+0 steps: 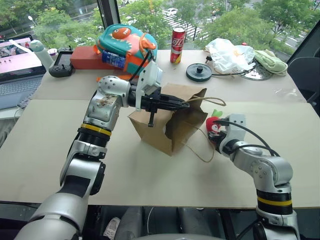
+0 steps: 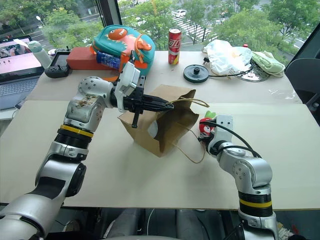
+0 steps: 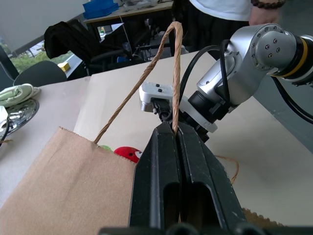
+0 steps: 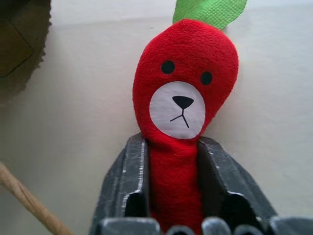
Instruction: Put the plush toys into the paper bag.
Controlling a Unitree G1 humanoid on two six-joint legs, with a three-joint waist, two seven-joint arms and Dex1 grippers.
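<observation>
The brown paper bag (image 1: 182, 125) lies on its side in the middle of the table, its mouth facing my right arm. My left gripper (image 1: 184, 104) is shut on one tan cord handle (image 3: 173, 73) and holds the bag's upper edge up. The red chili-shaped plush toy (image 4: 186, 88), with a white bear face and a green leaf, lies just right of the bag (image 1: 214, 124). My right gripper (image 4: 171, 147) is shut on the toy's narrow lower body, one finger on each side. A pale roundish shape (image 2: 152, 129) shows inside the bag's mouth.
Along the far edge of the table stand a teal-and-orange dinosaur backpack (image 1: 125, 45), a red can (image 1: 177, 45), a black round disc (image 1: 198, 72) and a white plastic bag (image 1: 227, 55). A laptop (image 1: 15, 65) sits far left. A person (image 3: 220, 7) stands to the right of the table.
</observation>
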